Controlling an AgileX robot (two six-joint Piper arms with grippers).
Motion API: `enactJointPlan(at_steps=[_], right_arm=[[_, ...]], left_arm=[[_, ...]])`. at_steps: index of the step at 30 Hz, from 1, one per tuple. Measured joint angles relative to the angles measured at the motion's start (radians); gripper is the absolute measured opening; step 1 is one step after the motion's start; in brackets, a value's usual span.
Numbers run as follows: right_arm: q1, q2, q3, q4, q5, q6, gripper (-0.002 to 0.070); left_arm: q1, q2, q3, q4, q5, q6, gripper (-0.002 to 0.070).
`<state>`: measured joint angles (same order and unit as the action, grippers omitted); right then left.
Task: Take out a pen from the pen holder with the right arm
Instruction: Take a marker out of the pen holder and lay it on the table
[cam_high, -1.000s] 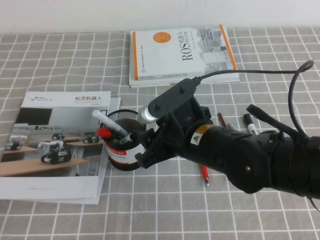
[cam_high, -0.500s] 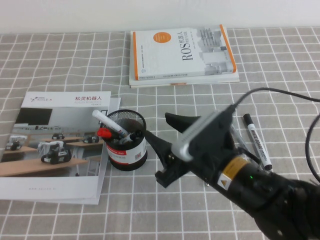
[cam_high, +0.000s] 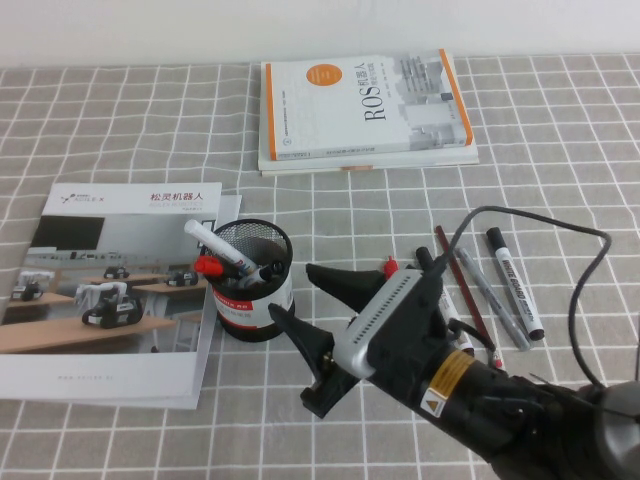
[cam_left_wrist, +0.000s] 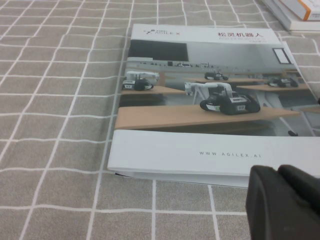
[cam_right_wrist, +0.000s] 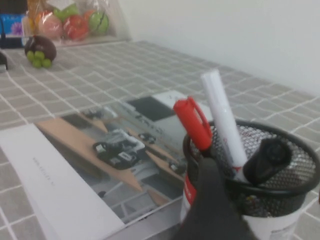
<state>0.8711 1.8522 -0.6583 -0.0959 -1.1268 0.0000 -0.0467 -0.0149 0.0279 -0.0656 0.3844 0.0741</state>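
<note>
The black mesh pen holder (cam_high: 256, 290) stands on the checked cloth with a white marker (cam_high: 218, 244), a red pen (cam_high: 207, 265) and a black marker (cam_high: 262, 273) sticking out. My right gripper (cam_high: 307, 307) is open, just to the holder's front right, with nothing between its jaws. In the right wrist view the holder (cam_right_wrist: 272, 202) is close, with the white marker (cam_right_wrist: 220, 117), red pen (cam_right_wrist: 194, 125) and black marker (cam_right_wrist: 265, 159) above its rim, and one dark finger (cam_right_wrist: 212, 212) before it. My left gripper (cam_left_wrist: 285, 202) hangs shut short of the brochure's (cam_left_wrist: 200, 95) near edge.
Several pens lie on the cloth right of the gripper, among them a black-capped white marker (cam_high: 515, 283) and a grey pen (cam_high: 488, 298). A ROS book (cam_high: 365, 105) lies at the back. The brochure (cam_high: 115, 290) lies left of the holder.
My right arm has drawn back from above the holder toward the robot's side and now sits lower, front right of it. Its jaws stayed open and empty. The pens in the holder have not moved.
</note>
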Motion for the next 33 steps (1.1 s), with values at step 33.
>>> enactJointPlan(at_steps=[33], right_arm=[[0.0, 0.131, -0.185, 0.063, 0.043, 0.0, 0.0383]], left_arm=[[0.0, 0.0, 0.0, 0.0, 0.0, 0.0, -0.0003]])
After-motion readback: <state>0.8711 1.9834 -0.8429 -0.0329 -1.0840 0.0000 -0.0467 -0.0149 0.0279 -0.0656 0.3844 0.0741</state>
